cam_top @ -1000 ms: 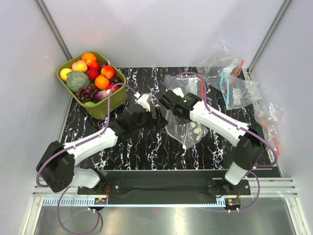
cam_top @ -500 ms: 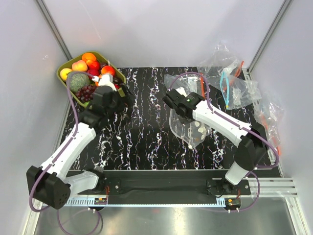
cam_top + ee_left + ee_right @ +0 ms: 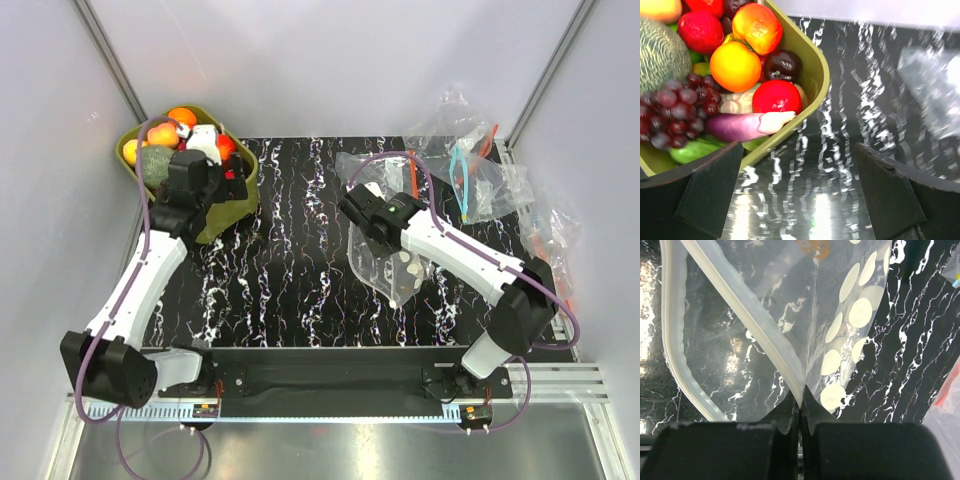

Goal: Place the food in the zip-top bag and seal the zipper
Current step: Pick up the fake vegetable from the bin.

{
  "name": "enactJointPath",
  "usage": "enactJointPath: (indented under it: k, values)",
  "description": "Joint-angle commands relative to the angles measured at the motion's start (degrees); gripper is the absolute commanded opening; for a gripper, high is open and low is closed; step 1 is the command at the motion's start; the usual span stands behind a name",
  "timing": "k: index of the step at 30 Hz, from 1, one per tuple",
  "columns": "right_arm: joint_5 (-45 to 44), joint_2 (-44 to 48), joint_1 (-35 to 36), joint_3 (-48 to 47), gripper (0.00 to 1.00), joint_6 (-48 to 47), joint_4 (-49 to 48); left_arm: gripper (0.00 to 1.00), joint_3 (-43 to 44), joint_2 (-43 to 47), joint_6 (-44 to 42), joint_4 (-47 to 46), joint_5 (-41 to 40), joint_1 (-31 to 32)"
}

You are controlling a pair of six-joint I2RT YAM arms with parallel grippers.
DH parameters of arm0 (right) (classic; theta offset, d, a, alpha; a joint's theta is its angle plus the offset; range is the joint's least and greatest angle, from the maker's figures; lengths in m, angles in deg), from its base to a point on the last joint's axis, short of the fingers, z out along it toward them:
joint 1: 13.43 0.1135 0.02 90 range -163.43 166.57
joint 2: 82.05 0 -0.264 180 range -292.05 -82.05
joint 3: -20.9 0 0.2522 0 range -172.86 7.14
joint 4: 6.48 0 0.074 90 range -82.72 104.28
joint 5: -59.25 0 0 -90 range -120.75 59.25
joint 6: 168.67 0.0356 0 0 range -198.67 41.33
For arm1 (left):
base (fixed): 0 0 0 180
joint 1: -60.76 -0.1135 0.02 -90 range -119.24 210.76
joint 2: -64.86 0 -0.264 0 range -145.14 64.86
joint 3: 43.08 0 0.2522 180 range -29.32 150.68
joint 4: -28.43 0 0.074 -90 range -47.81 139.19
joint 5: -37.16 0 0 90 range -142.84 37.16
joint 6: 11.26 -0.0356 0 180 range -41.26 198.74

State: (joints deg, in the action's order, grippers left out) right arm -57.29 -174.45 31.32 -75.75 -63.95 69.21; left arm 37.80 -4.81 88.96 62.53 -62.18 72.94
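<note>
The left gripper (image 3: pixel 800 197) hangs over the near corner of the olive-green tub (image 3: pixel 807 67) at the table's far left, its jaws spread wide with nothing between them. All the food (image 3: pixel 735 66) sits in that tub: an orange ball, a red fruit (image 3: pixel 776 96) against the wall, a purple vegetable with a pale tip (image 3: pixel 737 126) lying along the rim, a bunch of dark grapes (image 3: pixel 675 107), and a ribbed green melon (image 3: pixel 657 55) behind them. Over on the right side of the black marbled table (image 3: pixel 290 285), the right gripper (image 3: pixel 801 402) is pinched tight on the zipper (image 3: pixel 740 307) of the zip-top bag (image 3: pixel 855 312). The bag hangs from that grip with its mouth gaping and its white dots showing. A heap of other clear bags (image 3: pixel 470 170) lies at the far right corner.
</note>
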Motion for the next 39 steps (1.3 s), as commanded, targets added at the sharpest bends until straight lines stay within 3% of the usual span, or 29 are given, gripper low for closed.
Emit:
enactJointPath:
  k: [1, 4, 9, 14, 17, 22, 27, 32, 39]
  values:
    - [1.76, 2.23, -0.54, -0.51, 0.00, -1.45, -2.17, 0.99, 4.07, -2.48, -13.35, 0.66, 3.87, -1.98]
    - [0.79, 1.96, -0.54, -1.04, 0.00, -1.36, -1.73, 0.90, 5.57, -6.87, -17.67, 3.13, 6.35, -3.04]
    - [1.58, 2.40, -0.54, -0.87, 0.00, -1.54, -2.17, 0.78, 8.56, -14.26, -17.42, 5.24, 8.27, -5.15]
    - [2.29, 3.45, -0.63, -0.08, 0.00, -1.45, -2.69, 0.74, 8.12, -17.42, -21.64, -1.34, 8.21, -5.15]
    - [2.37, 3.37, -0.54, -0.16, 0.00, -1.54, -2.61, 0.69, 11.81, -20.75, -22.52, 1.27, 6.01, -5.59]
    - [2.38, 2.75, -0.54, -0.25, 0.00, -1.54, -2.34, 0.67, 12.26, -20.86, -21.12, 0.24, 5.99, -5.86]
    - [2.46, 2.05, -0.54, -0.34, 0.00, -1.45, -2.17, 0.73, 10.58, -18.40, -18.22, -0.83, 17.51, -7.44]
    - [2.03, 1.35, -0.54, -0.34, 0.00, -1.28, -2.17, 0.72, 9.62, -16.82, -16.28, -1.35, 17.16, -9.02]
    - [2.02, 1.08, -0.63, -0.51, 0.00, -1.27, -1.90, 0.63, 10.76, -19.80, -19.35, 0.31, 15.77, -10.60]
